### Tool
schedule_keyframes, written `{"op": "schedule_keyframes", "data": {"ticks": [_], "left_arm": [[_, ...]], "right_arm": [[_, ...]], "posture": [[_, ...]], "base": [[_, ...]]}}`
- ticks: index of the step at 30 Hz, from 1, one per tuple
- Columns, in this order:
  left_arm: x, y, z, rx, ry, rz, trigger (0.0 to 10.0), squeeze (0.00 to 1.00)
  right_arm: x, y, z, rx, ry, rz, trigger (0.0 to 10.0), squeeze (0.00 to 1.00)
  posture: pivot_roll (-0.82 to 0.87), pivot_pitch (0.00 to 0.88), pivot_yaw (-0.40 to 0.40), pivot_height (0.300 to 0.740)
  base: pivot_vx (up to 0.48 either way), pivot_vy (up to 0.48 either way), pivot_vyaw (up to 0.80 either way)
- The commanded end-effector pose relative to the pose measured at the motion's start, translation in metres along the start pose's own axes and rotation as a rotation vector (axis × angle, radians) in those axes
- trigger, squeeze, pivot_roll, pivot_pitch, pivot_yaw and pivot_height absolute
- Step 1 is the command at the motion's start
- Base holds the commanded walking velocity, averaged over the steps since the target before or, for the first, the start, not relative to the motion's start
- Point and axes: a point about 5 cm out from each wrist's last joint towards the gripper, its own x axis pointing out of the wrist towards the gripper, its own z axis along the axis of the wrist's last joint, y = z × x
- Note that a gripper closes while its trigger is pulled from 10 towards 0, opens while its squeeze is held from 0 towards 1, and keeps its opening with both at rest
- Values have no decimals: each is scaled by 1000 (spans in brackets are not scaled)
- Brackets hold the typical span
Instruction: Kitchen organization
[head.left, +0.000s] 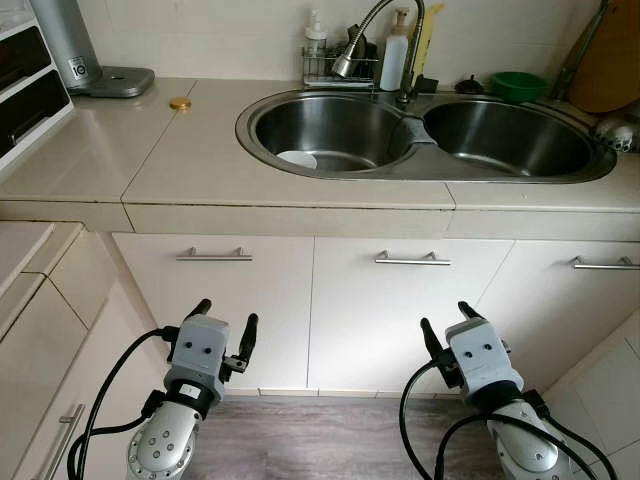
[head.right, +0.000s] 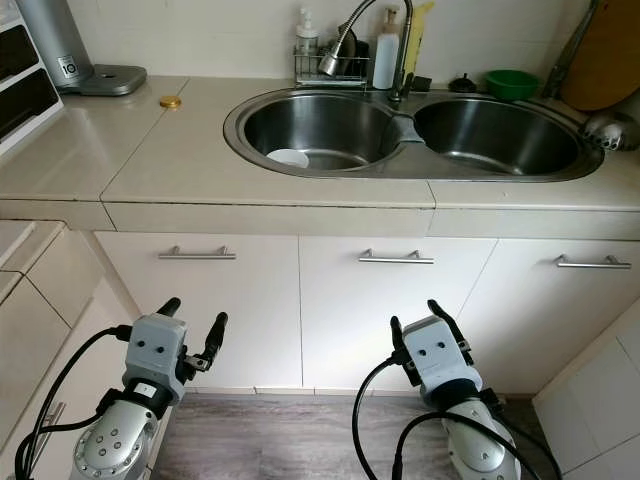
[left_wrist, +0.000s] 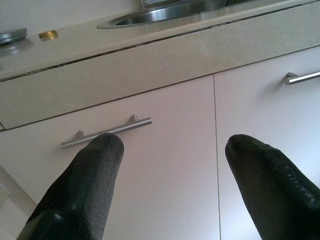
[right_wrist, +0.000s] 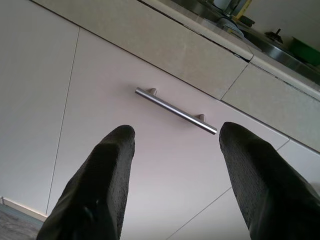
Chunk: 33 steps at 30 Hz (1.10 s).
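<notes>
Before the white cabinets (head.left: 300, 310), in the eye views, the left gripper (head.left: 227, 331) and right gripper (head.left: 446, 328) are held low, fingers spread and empty; a white dish (head.left: 297, 158) lies in the left basin of the double sink (head.left: 250, 125), a gold lid (head.left: 180, 103) on the counter (head.left: 110, 150). In the left wrist view, parted fingertips (left_wrist: 102, 150) are aimed at a bar handle (left_wrist: 106, 132). In the right wrist view, parted fingertips (right_wrist: 120, 142) frame another handle (right_wrist: 175, 111).

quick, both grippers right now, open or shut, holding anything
Left gripper: open, holding nothing, low before the cabinet doors.
Right gripper: open, holding nothing, also low before the cabinet doors.
</notes>
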Motion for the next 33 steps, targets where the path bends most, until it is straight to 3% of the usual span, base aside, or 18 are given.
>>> {"op": "schedule_keyframes", "data": {"ticks": [1, 19, 22, 28, 33], "left_arm": [[60, -17, -5, -62, 31, -117, 10000, 0], [56, -13, 3, -14, -29, -118, 10000, 0], [51, -9, 10, 72, -64, -101, 10000, 0], [35, -1, 8, 64, -71, -55, 10000, 0], [25, -6, -2, 60, -49, -54, 10000, 0]], "right_arm": [[19, -9, 1, 4, -32, -117, 10000, 0], [14, -9, 1, -13, -43, -129, 10000, 0], [12, -12, 3, -59, -51, -145, 10000, 0], [8, -16, 10, -167, -77, -140, 10000, 0], [2, -24, 13, -213, -89, -146, 10000, 0]], "posture": [[-57, 0, -49, 740], [-58, 0, -52, 740], [-54, 0, -57, 740], [-49, 0, -73, 740], [-81, 0, -87, 740]], "base": [[0, 0, 0], [0, 0, 0], [0, 0, 0], [0, 0, 0], [0, 0, 0]]}}
